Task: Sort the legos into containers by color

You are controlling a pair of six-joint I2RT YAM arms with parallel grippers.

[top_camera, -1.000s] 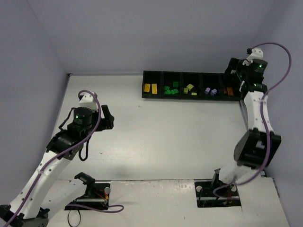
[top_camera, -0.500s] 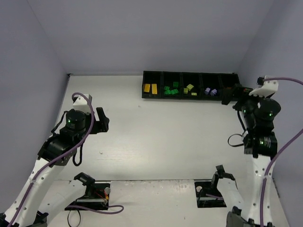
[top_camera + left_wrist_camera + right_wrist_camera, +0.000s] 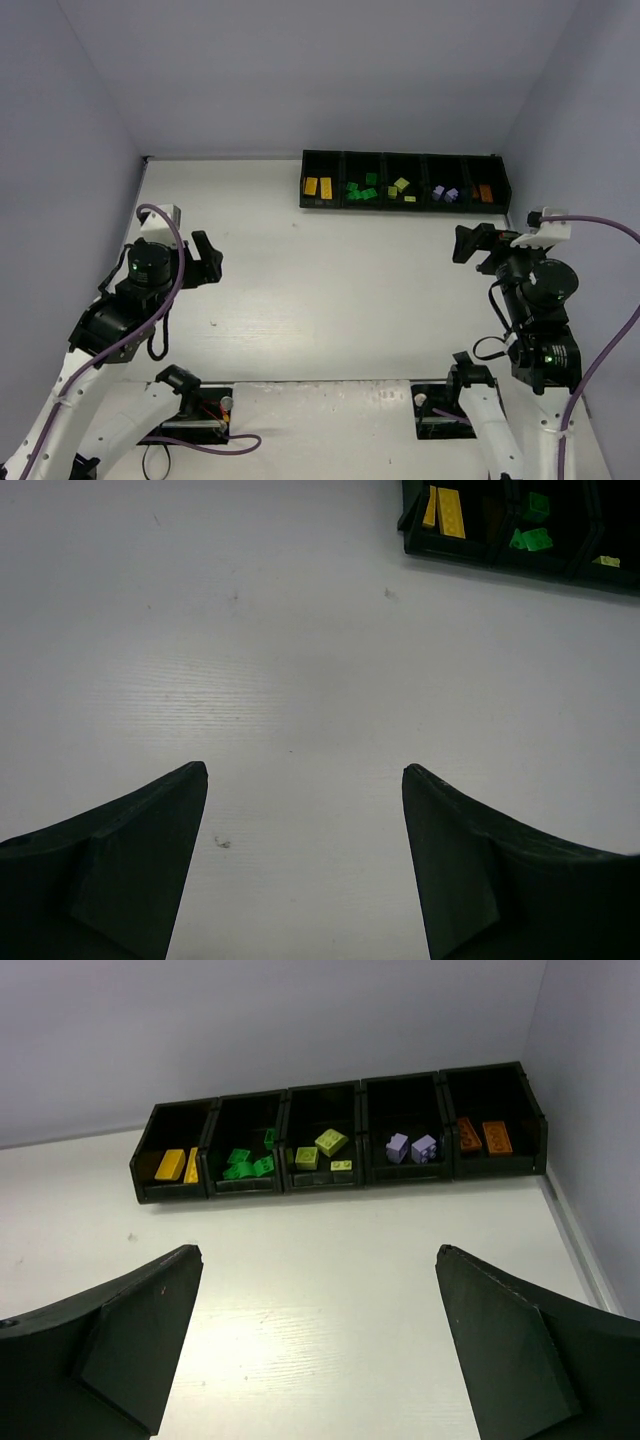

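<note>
containers (image 3: 385,206) upper right, hugging table (image 3: 330,290) far edge, legos (image 3: 332,1141) inside | left jaws apart, empty, lower left | right jaws apart, empty, right edge | white table between

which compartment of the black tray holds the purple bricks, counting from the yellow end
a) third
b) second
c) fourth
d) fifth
c, the purple bricks lie in the tray's fourth compartment, between the lime green bricks and the orange-brown bricks.
</note>
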